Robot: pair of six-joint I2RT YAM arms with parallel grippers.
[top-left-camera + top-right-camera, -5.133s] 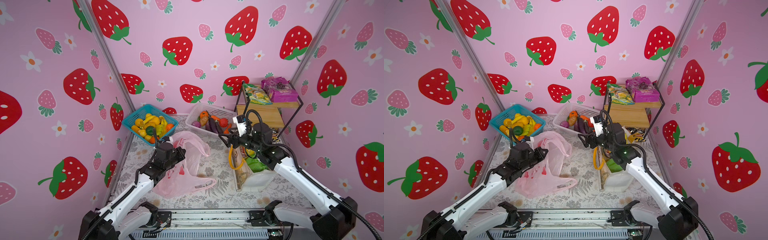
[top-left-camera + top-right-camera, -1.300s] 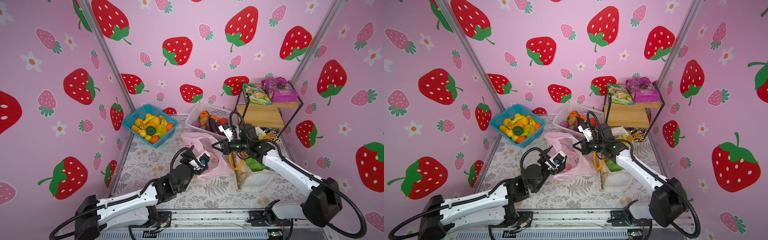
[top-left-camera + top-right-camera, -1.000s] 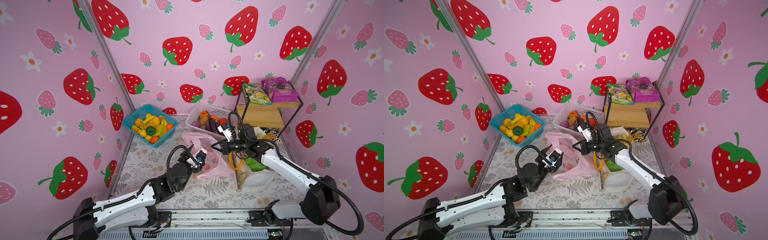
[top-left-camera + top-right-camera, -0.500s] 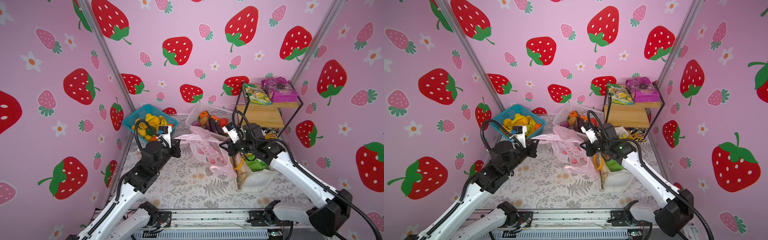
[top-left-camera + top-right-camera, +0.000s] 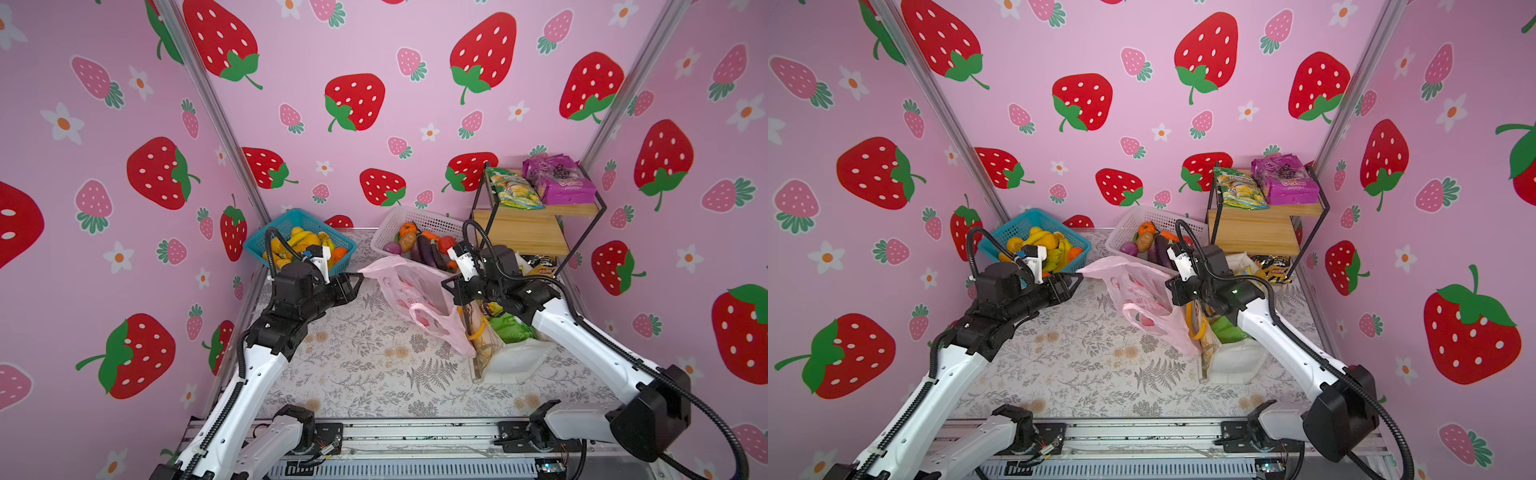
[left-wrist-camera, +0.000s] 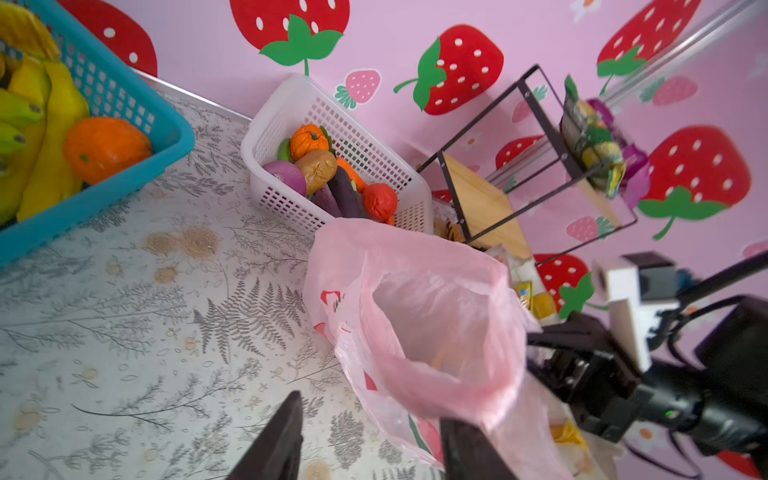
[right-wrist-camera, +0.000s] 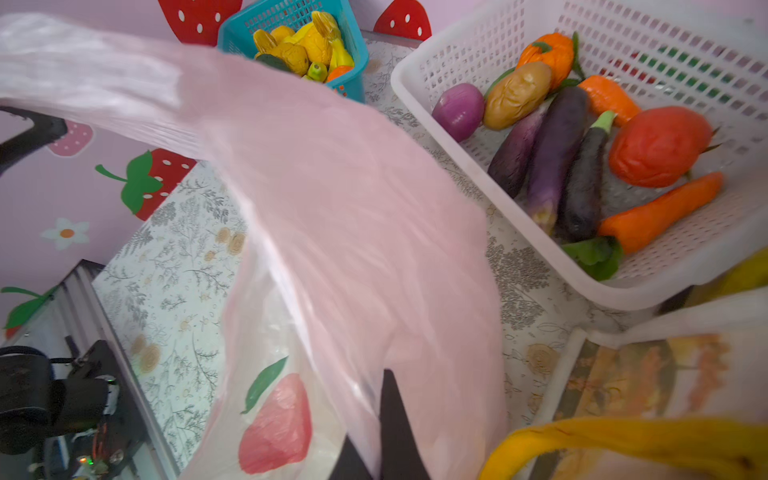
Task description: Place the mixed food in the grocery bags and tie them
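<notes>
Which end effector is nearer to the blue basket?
Left. The left end effector sits just in front of the blue basket; the right end effector holds the pink bag, farther away.

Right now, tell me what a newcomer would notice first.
Red strawberries cover the pink walls all around. In mid-scene the pink bag hangs pinched in the right claw, the open left claw by its other corner. Behind stand a blue basket of fruit and a white basket of vegetables.

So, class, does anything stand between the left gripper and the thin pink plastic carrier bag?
Nothing visible does. The left gripper, jaws open, points straight at the near edge of the thin pink plastic carrier bag, over the floral-print table. The right gripper is shut on its far side.
</notes>
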